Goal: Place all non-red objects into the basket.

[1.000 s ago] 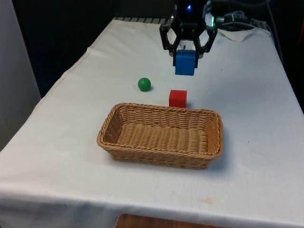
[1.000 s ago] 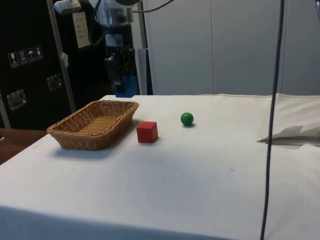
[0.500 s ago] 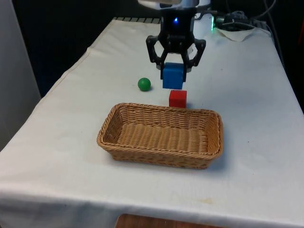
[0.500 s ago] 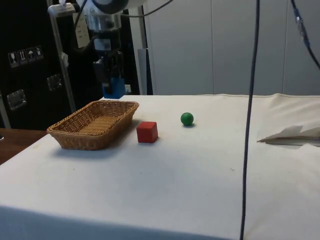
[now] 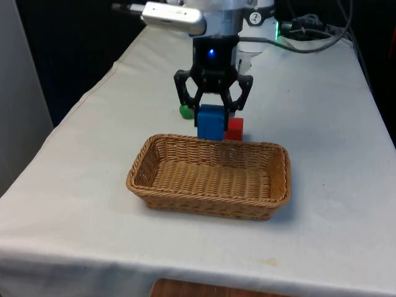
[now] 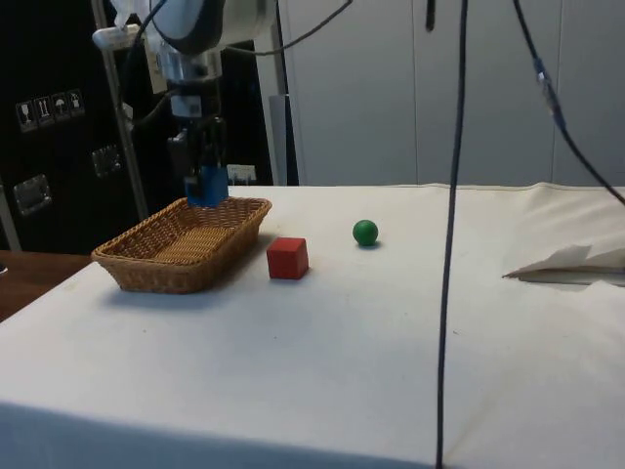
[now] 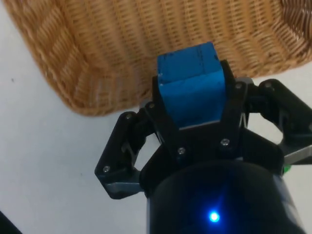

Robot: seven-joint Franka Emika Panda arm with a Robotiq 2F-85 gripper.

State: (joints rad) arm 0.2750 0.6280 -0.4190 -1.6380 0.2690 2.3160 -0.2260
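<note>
Where gripper (image 5: 212,117) grips blue cube (image 5: 210,122), green ball (image 5: 184,112) half-hidden.

The held cube (image 5: 211,122) hangs over the basket's (image 5: 185,201) far rim — block (image 5: 236,129) and ball (image 5: 184,112) behind.

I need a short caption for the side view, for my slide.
The gripper holds a blue cube above the basket; a red cube and green ball sit alongside.

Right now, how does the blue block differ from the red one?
The blue block is held in the air by the gripper at the basket's far rim; the red block rests on the cloth beside the basket, untouched. Besides colour, both look like similar-sized cubes.
</note>
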